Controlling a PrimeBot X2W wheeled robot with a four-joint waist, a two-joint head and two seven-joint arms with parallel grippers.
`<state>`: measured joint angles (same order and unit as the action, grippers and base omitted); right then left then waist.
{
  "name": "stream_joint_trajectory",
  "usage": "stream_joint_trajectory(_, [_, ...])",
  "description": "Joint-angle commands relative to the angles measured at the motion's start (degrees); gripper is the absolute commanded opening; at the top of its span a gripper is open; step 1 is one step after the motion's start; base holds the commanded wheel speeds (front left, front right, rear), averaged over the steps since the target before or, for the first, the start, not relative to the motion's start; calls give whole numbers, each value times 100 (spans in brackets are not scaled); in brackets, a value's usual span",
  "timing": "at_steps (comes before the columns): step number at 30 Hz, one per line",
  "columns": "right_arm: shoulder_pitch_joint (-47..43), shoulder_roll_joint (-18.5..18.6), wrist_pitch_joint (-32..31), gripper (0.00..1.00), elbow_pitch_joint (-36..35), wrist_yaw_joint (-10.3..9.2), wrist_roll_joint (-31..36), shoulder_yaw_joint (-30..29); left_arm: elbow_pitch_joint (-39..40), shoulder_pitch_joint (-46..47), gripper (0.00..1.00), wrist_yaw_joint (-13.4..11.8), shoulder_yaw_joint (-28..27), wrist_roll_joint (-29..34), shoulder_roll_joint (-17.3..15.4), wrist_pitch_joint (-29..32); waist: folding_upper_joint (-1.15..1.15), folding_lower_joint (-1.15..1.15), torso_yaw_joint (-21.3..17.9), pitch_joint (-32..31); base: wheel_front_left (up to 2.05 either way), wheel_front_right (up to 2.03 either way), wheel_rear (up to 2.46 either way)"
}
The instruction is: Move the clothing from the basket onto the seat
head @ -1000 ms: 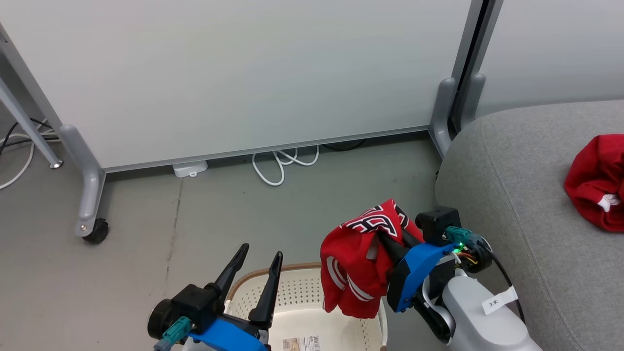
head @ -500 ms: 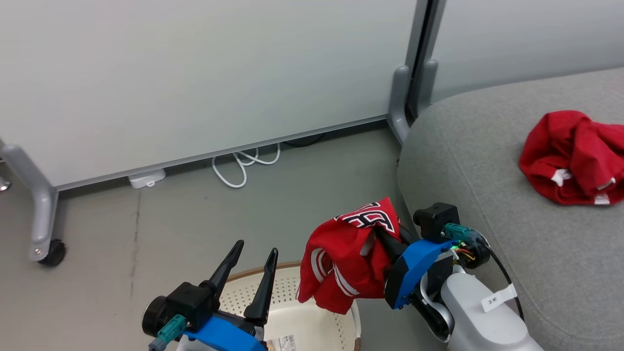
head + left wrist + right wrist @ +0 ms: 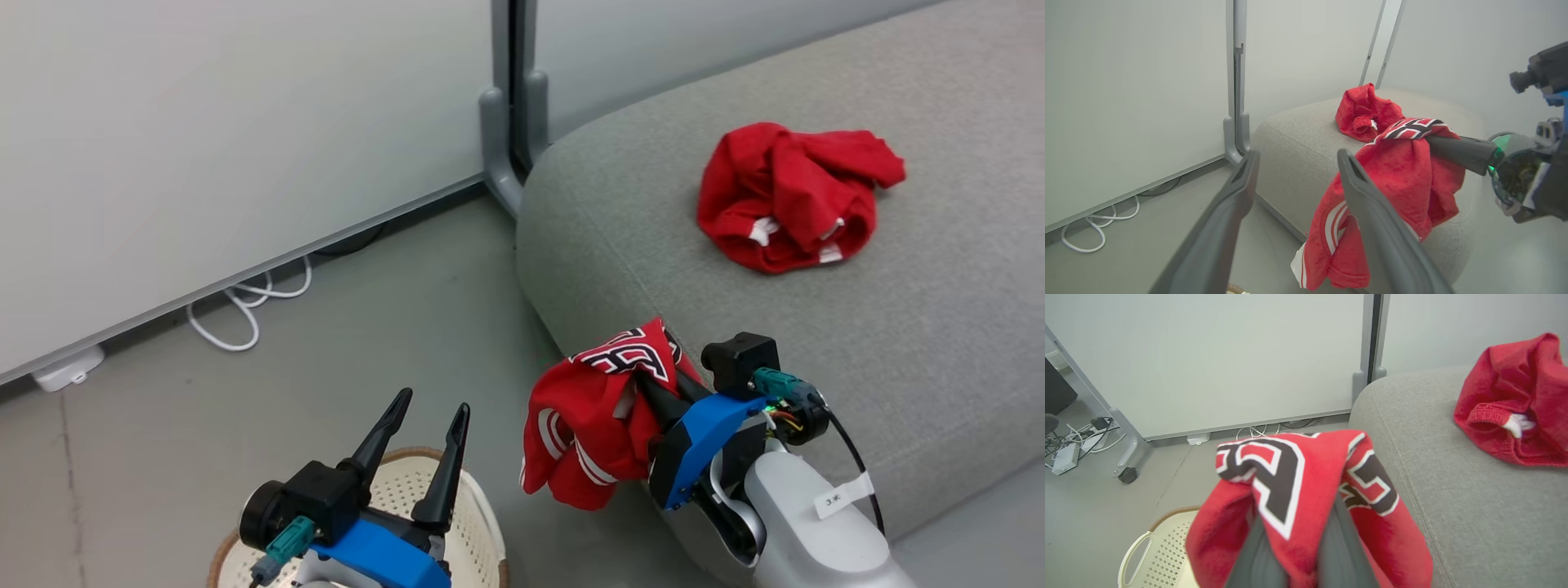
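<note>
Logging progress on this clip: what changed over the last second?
The robot turned toward the seat, shifting the head view. The jersey, which hung over the basket, now hangs clear of it at the seat's edge. Unchanged: right gripper shut on the jersey, left gripper open, plain garment on the seat.

You've got bright, even, diffuse light all round, no glare off the pale panels (image 3: 204, 122). Shadows are soft, just a faint one at the seat's (image 3: 816, 343) foot. Left wrist view: the left claw (image 3: 1298, 155) blurs up close, lower centre. Right wrist view: the jersey (image 3: 1306, 473) smears along the bottom edge.
</note>
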<state>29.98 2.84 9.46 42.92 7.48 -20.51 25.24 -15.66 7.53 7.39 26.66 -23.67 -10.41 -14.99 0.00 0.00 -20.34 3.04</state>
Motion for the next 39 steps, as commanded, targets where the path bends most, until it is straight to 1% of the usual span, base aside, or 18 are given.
stream_joint_trajectory(1, [-11,7,31,0,-37,3,-26,-20,19,78,100,14,-3,29,-21,-28,0,0,-418,39,0,0,0])
stream_joint_trajectory(6, [-59,7,39,0,-45,2,-43,-25,9,92,100,14,2,26,-42,-28,0,0,-802,52,0,0,0])
stream_joint_trajectory(11, [-107,7,43,0,-38,3,-23,-66,-18,110,100,14,41,18,-31,-28,0,0,-1027,66,0,0,0])
stream_joint_trajectory(17, [-147,6,65,0,-48,3,17,-168,-52,191,100,14,115,-2,-30,-28,0,0,-1050,99,0,0,0])
stream_joint_trajectory(22, [-185,6,50,0,-82,3,-13,-181,-61,132,100,14,65,-16,-58,-28,0,0,-1045,118,0,0,0])
stream_joint_trajectory(35, [-143,7,28,0,-135,3,-52,-265,-23,110,100,13,48,42,-55,-28,0,0,-862,175,0,0,0])
stream_joint_trajectory(39, [38,7,7,0,-181,3,-139,-442,16,169,100,13,43,64,-92,-28,0,0,-820,276,0,0,0])
